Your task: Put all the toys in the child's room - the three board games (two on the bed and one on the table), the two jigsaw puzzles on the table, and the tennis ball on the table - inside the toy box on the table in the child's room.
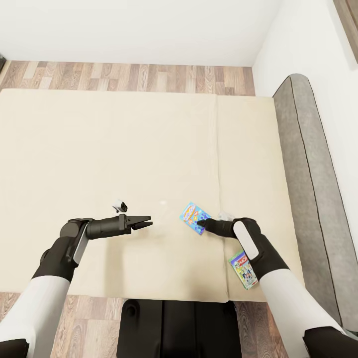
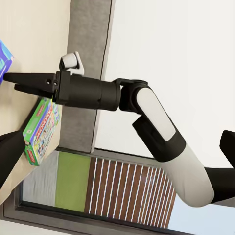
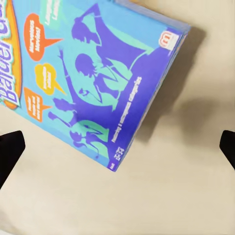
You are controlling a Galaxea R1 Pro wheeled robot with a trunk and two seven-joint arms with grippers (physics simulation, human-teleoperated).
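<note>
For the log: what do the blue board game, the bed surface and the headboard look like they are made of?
Blue board game: looks like printed cardboard, smooth with a slight sheen; flat box with sharp edges and full-colour artwork. Bed: cream fabric, matte, with one faint seam; it may be a bare mattress or a sheet. Headboard: grey, probably upholstered fabric, judging by its soft rounded edge and a stitched line along it.

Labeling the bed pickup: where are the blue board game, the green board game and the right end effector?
blue board game [image 1: 193,217], head view, middle of its cover.
green board game [image 1: 243,270], head view, middle of its cover.
right end effector [image 1: 201,224], head view, tips at the blue game's edge.
</note>
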